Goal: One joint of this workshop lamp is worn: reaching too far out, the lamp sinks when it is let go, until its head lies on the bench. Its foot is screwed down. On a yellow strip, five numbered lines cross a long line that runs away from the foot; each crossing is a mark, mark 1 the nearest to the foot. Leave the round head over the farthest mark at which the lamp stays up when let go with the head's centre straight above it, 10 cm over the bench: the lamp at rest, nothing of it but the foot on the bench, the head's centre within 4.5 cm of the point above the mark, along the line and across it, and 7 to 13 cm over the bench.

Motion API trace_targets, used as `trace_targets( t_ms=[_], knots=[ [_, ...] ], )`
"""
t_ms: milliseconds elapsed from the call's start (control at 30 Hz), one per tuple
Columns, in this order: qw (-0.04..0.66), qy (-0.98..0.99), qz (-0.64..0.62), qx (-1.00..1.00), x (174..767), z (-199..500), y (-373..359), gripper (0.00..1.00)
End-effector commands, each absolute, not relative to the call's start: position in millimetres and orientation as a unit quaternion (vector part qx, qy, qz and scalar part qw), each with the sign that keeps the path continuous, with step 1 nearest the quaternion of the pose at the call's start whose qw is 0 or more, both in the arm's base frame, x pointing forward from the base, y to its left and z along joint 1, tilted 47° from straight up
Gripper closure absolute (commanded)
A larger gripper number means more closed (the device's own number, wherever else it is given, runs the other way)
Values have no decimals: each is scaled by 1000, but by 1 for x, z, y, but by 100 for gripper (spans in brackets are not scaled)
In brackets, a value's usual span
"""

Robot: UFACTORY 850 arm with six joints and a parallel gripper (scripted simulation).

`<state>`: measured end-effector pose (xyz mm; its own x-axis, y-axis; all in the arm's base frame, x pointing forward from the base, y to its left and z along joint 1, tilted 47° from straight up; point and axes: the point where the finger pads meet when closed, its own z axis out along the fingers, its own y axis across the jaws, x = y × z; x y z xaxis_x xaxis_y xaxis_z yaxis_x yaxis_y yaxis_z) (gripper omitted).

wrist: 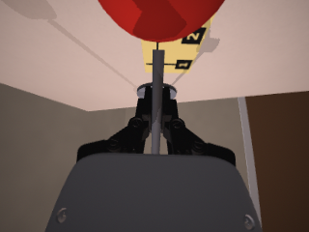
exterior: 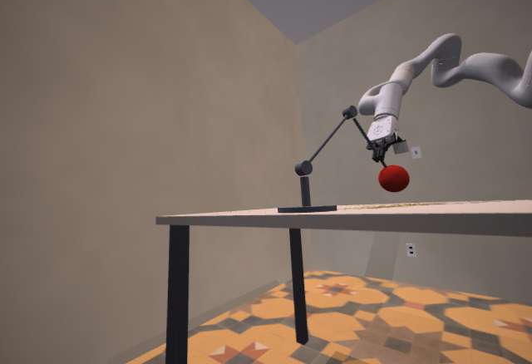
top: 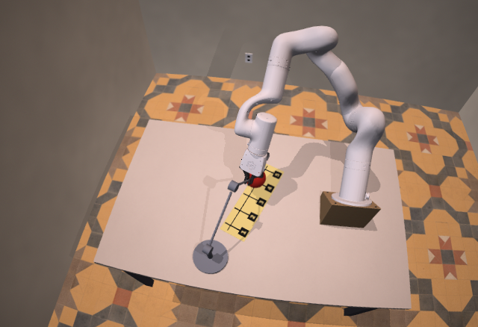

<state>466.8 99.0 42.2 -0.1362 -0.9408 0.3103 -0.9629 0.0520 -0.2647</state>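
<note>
My gripper (wrist: 156,97) is pinched nearly shut on the lamp's thin upper rod (wrist: 156,82), just behind the round red head (exterior: 393,178), so I have the lamp in hand and am carrying it along the line. The head hangs above the bench (top: 162,207) without touching it, over the yellow strip (top: 236,215) that runs toward one o'clock from the foot (top: 200,263) in the top view; it seems to sit near the fourth mark, though the head hides the crossing. Next I judge I must centre it over a mark, settle the height, then let go and watch for sinking. The wrist view shows a label reading 2 (wrist: 194,36); the one nearer the foot reads 1.
</note>
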Motion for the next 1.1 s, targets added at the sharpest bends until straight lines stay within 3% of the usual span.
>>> trace_targets(
  t_ms=[0, 800, 833, 1067],
  knots=[
    [26, -724, 207, 657, 466, 49, 90, 100],
    [26, -724, 207, 657, 463, 57, 78, 100],
    [26, -724, 207, 657, 463, 57, 78, 0],
    [26, -724, 207, 657, 463, 57, 79, 0]
  ],
)
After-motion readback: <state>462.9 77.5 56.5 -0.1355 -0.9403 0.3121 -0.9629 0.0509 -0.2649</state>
